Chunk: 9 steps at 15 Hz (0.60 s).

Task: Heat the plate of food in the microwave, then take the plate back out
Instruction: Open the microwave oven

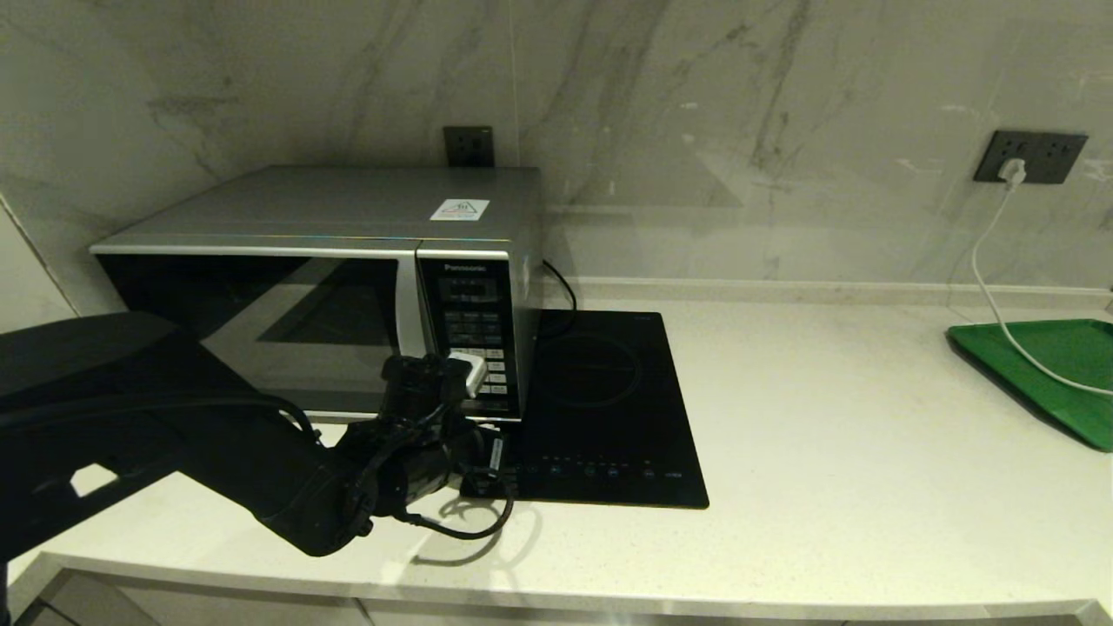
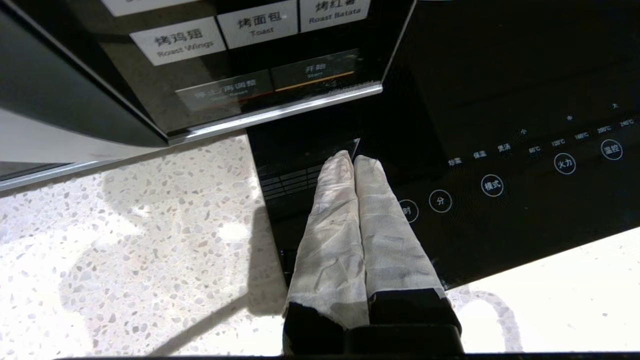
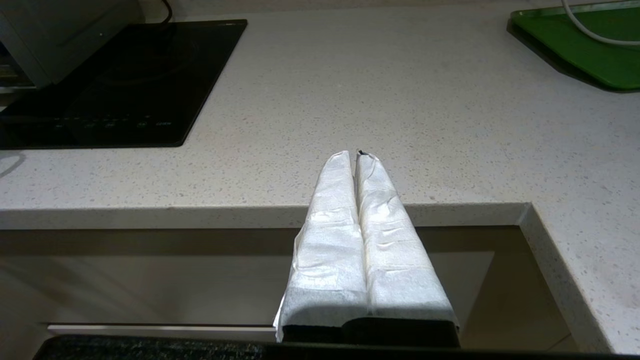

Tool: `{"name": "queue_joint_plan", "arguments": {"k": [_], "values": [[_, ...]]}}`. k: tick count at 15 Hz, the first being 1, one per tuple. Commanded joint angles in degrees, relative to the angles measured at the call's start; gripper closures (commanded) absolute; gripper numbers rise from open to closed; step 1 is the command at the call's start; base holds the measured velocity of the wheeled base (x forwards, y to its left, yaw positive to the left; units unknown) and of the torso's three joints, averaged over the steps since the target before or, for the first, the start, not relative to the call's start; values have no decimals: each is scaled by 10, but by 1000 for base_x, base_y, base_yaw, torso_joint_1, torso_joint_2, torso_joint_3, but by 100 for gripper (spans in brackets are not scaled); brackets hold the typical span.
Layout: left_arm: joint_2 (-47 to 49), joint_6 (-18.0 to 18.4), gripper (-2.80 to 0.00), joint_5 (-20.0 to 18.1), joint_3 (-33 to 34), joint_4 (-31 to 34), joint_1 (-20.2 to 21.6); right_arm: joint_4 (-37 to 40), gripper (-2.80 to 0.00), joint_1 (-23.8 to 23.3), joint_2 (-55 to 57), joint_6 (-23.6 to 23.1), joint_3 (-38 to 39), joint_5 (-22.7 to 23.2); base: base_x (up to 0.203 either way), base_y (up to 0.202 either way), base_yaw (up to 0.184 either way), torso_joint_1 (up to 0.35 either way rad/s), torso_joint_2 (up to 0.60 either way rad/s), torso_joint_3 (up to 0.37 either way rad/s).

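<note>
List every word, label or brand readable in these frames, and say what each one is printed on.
"Panasonic": top of the microwave's button panel.
"Roast Wings", "Toast", "Roast Batata": white panel buttons, each with Chinese above.
"开始 Start": dark button near the left gripper, fingers closed.
"模式", "火力", "温控", "分": circled hob controls.
Unreadable: the microwave's top sticker and the stop/reset button.

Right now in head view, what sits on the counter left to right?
microwave with the left gripper at its button panel → black hob → bare counter → green tray with a white cable across it.
</note>
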Motion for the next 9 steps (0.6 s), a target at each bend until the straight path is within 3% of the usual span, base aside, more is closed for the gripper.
{"name": "queue_joint_plan", "arguments": {"k": [1,9], "values": [[2,-1,0,1,-5,-3,9,0,0,0,0,0,0,0,0,0,0,0,0,0],[0,0,0,1,-2,-4,17,0,0,0,0,0,0,0,0,0,0,0,0,0]]}}
